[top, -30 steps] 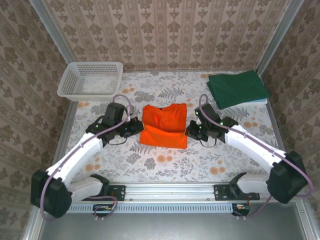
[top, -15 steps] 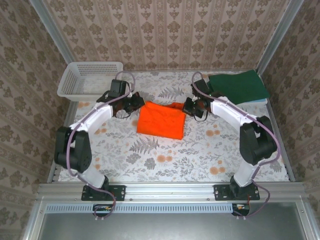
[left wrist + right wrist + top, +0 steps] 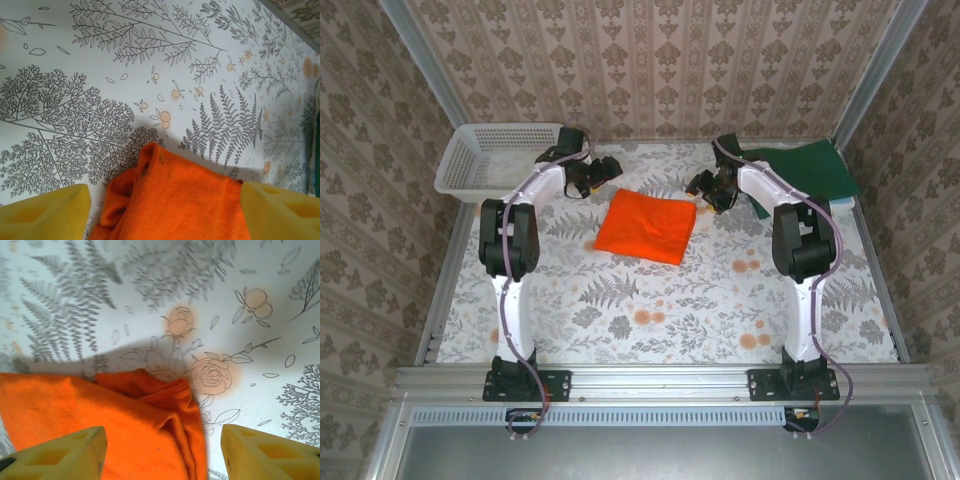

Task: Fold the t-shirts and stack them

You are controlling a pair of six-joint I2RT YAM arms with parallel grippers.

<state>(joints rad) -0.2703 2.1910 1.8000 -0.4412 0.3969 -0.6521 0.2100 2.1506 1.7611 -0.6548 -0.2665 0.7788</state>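
The orange t-shirt [image 3: 645,225] lies folded into a flat rectangle mid-table. The dark green t-shirt [image 3: 800,170] lies folded at the far right corner. My left gripper [image 3: 605,172] hovers open just beyond the orange shirt's far left corner. In the left wrist view that gripper [image 3: 162,215] has its yellow fingers [image 3: 45,212] wide apart, with the shirt's corner [image 3: 175,200] lying loose between them. My right gripper [image 3: 705,188] is open at the far right corner. In the right wrist view that gripper [image 3: 162,455] straddles the rumpled corner [image 3: 165,400] without pinching it.
A white lattice basket [image 3: 500,158] stands at the far left corner, close behind the left arm. Patterned walls enclose the table on three sides. Bare floral tablecloth [image 3: 650,320] spreads between the orange shirt and the arm bases.
Both arms swung toward the far side, carrying the orange shirt's edge over into a fold. Both grippers then opened and let the cloth go.
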